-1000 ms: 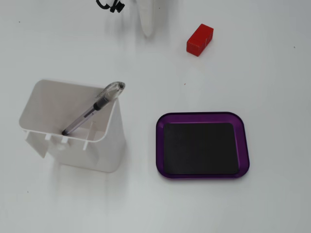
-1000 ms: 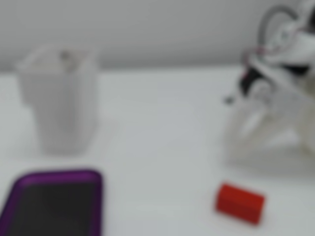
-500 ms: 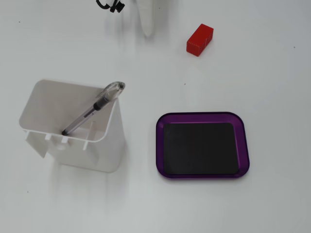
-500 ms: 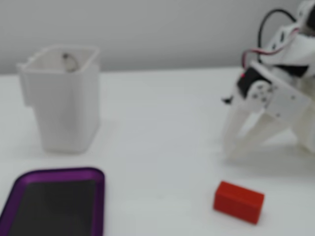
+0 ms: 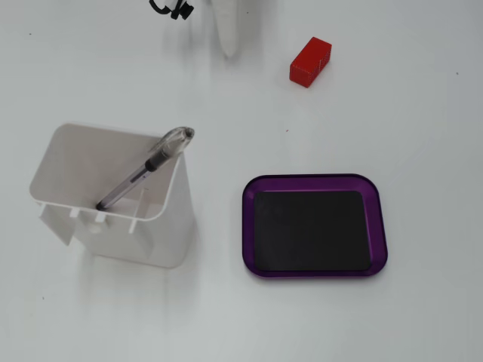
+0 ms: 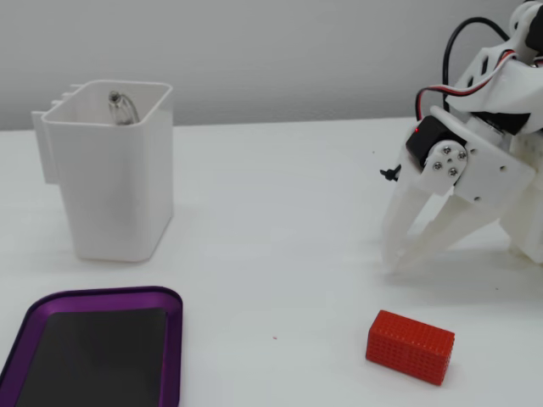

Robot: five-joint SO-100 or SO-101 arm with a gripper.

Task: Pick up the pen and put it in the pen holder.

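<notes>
In the fixed view from above, the pen holder [image 5: 113, 197] stands at the left of the table [image 5: 423, 113]; the pen [image 5: 143, 170] is inside it, its long axis on a diagonal, the lower end down by the small dividers at the bottom left, the clear upper end leaning on the rim at the upper right; right of the holder, well apart, lies the purple tray [image 5: 315, 225]; above it sits the red block [image 5: 310, 62]. In the fixed view from the side, only the pen's clear top [image 6: 118, 105] shows over the holder's rim [image 6: 110, 170]; far right, the gripper [image 6: 392, 264] points down at the table, tips together, holding nothing; the overhead picture cuts it off at the top edge.
</notes>
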